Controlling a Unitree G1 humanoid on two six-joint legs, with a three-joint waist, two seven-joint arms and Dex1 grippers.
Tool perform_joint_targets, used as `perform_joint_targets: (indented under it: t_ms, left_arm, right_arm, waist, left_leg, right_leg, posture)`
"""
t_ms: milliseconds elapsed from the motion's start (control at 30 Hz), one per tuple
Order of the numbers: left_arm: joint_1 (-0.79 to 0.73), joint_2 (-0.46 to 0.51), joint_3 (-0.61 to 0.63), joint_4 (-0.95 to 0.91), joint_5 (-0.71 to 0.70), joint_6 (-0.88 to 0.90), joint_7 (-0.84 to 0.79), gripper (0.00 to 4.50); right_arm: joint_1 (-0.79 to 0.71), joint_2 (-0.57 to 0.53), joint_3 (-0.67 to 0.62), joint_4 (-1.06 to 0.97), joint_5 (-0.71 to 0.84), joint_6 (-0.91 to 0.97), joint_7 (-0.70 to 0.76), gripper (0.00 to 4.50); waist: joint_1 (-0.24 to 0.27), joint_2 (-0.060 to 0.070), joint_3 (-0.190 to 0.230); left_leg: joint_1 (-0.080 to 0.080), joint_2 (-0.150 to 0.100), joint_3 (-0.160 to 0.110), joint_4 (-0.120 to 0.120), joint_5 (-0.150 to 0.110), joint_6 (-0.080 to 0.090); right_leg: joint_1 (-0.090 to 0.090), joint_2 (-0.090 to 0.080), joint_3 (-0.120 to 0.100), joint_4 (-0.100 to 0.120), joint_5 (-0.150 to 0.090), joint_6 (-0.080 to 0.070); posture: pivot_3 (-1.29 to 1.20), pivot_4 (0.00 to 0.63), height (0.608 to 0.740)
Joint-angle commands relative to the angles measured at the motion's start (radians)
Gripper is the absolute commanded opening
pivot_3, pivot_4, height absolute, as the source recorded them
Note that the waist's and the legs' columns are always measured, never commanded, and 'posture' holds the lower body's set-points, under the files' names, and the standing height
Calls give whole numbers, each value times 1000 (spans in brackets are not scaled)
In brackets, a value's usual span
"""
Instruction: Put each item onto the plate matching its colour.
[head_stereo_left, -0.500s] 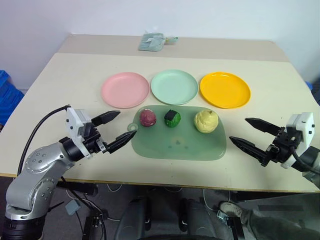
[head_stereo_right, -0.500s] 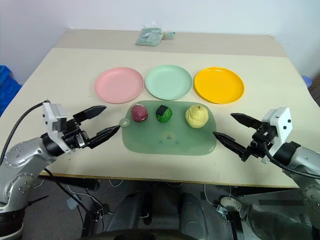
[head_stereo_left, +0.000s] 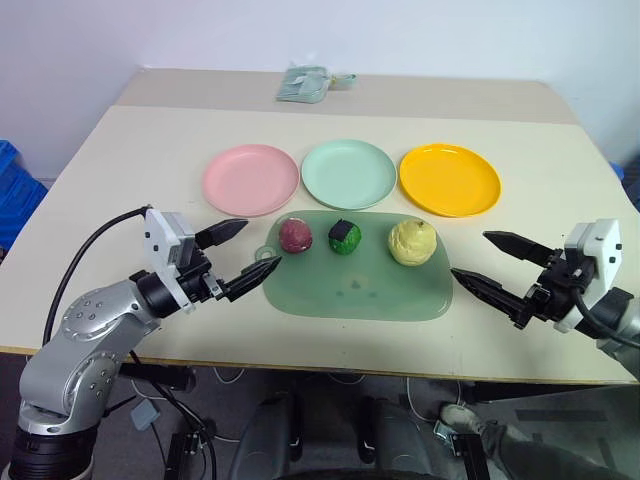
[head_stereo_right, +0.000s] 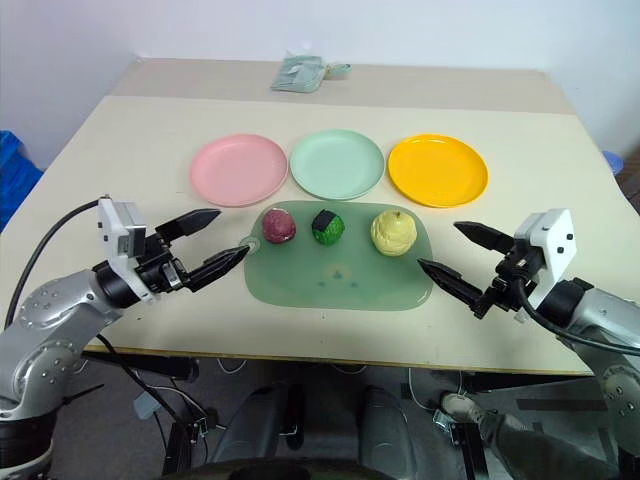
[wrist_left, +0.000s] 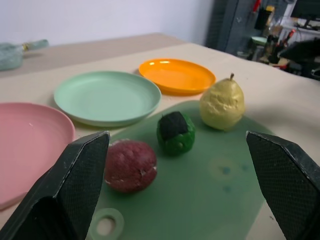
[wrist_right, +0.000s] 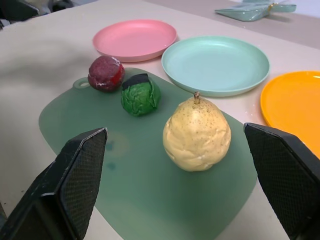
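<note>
Three items sit in a row on the far half of a translucent green mat (head_stereo_left: 355, 290): a dark red-purple lump (head_stereo_left: 295, 235), a dark green cube-like lump (head_stereo_left: 345, 237) and a pale yellow pear (head_stereo_left: 412, 242). Behind the mat lie a pink plate (head_stereo_left: 250, 179), a mint green plate (head_stereo_left: 349, 173) and an orange-yellow plate (head_stereo_left: 449, 179), all bare. My left gripper (head_stereo_left: 247, 254) hovers open just left of the mat, pointing at the red lump. Right of the mat, my right gripper (head_stereo_left: 487, 265) is open and points toward the pear. Nothing is between either pair of fingers.
A grey-green cloth bundle (head_stereo_left: 306, 83) lies at the table's far edge, behind the plates. A blue crate (head_stereo_left: 15, 190) stands on the floor past the table's left side. The tabletop (head_stereo_left: 120, 170) is bare to the left and right of the plates.
Both grippers have edged slightly inward toward the mat, the left one to the right and the right one to the left. The items and plates have not moved.
</note>
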Motion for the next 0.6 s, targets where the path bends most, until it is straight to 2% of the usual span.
perform_joint_targets:
  t_ms: [33, 300, 600]
  left_arm:
    - [-39, -10, -8, -22, 5, 9, 39, 4500]
    - [-165, -37, -49, 74, 9, 165, 170, 4500]
    - [-284, -118, -130, 223, 81, 177, 197, 4500]
  right_arm:
    - [-27, -4, 9, -12, 15, -16, 14, 4463]
    - [-174, 0, 136, 45, 0, -66, 100, 4463]
    - [-296, 25, 257, 113, -45, -123, 160, 4463]
  waist:
    - [0, 0, 0]
    - [-1, 0, 0]
    - [1, -1, 0]
  left_leg:
    - [0, 0, 0, 1, 0, 0]
    - [1, 1, -1, 2, 0, 0]
    - [1, 1, 0, 3, 1, 0]
  right_leg:
    - [0, 0, 0, 0, 0, 0]
    - [1, 2, 0, 1, 1, 0]
    - [2, 3, 0, 1, 3, 4]
  posture:
    - [0, 150, 740]
    - [0, 150, 740]
    - [0, 150, 740]
